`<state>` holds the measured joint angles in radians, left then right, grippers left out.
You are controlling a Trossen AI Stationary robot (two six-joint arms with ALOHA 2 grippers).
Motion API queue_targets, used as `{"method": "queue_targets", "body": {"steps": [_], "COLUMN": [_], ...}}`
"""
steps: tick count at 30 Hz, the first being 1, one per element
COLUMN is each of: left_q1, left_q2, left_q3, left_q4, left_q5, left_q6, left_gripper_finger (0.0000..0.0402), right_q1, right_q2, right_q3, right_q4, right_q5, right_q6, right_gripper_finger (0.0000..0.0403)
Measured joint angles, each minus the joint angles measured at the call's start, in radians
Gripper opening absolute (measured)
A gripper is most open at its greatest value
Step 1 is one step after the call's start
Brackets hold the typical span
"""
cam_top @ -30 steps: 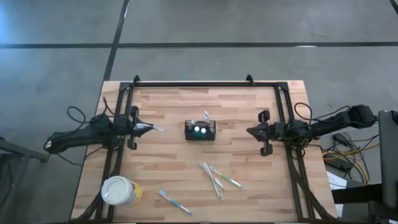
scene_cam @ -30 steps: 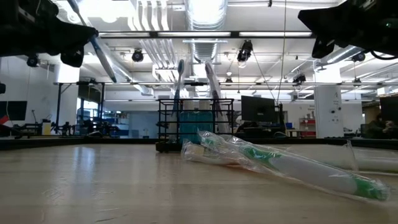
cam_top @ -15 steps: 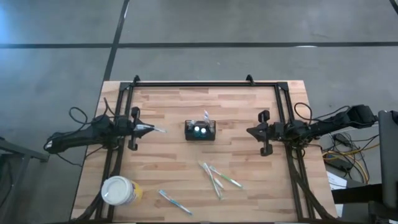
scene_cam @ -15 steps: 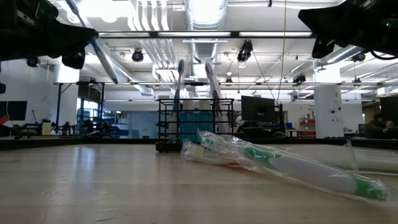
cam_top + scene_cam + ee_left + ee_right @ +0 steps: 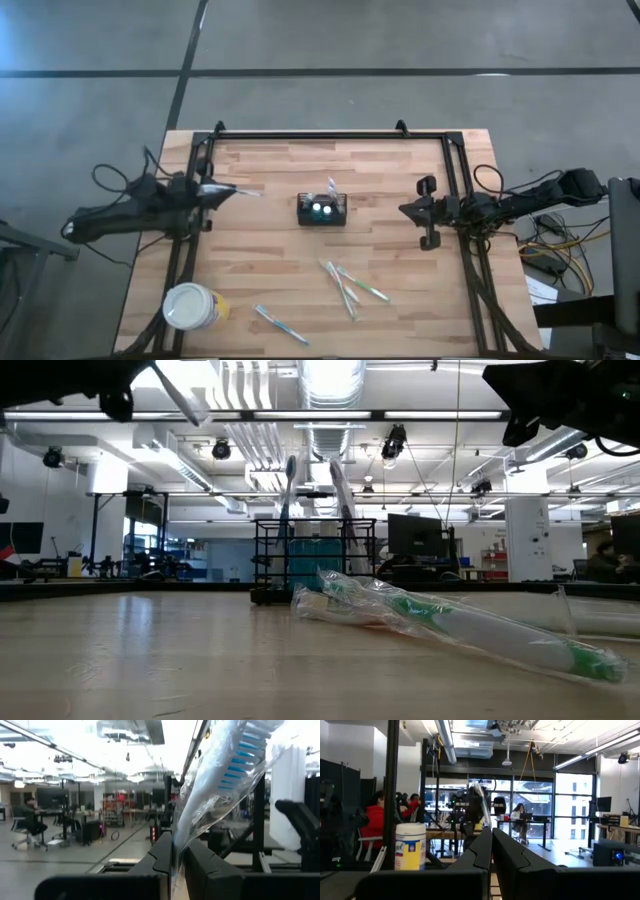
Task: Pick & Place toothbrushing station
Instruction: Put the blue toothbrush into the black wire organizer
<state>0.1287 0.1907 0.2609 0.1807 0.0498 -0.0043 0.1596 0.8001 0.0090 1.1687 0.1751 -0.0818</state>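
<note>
The left claw (image 5: pixel 212 189) has risen since a moment ago; it was over the black frame rail, level with the caddy, and is still over the rail, the wrapped toothbrush (image 5: pixel 232 190) it grips pointing inward across the wood. From its wrist view the fingers (image 5: pixel 162 855) are pinched on the clear wrapper, with blue bristles (image 5: pixel 240 757) above. In the low view the brush has risen toward the top-left corner. The right claw (image 5: pixel 404 211) is closed on nothing and waits over the right side, as before. The toothbrushing station (image 5: pixel 321 210), a black mesh caddy, stands upright at mid-counter, its long axis running left to right, two brushes (image 5: pixel 290 485) already poking up from it. Three wrapped brushes (image 5: pixel 350 285) lie nearer the front, another (image 5: pixel 280 325) beside the white-and-yellow cup (image 5: pixel 190 307).
</note>
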Motion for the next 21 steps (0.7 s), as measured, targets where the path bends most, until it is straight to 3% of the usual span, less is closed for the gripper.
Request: {"method": "queue_targets", "body": {"steps": [11,21], "left_q1": [-0.001,-0.014], "left_q2": [0.500,0.762], "left_q3": [0.217,0.296], "left_q4": [0.014,0.067], "left_q5": [0.007,0.042], "left_q6": [0.031,0.040], "left_gripper_finger": [0.0025,0.0025], "right_q1": [0.000,0.000], "right_q2": [0.000,0.002], "right_q3": [0.000,0.000], "right_q4": [-0.004,-0.013], "right_q5": [0.000,0.000], "right_q6": [0.001,0.000], "right_gripper_finger": [0.0008,0.0008]}}
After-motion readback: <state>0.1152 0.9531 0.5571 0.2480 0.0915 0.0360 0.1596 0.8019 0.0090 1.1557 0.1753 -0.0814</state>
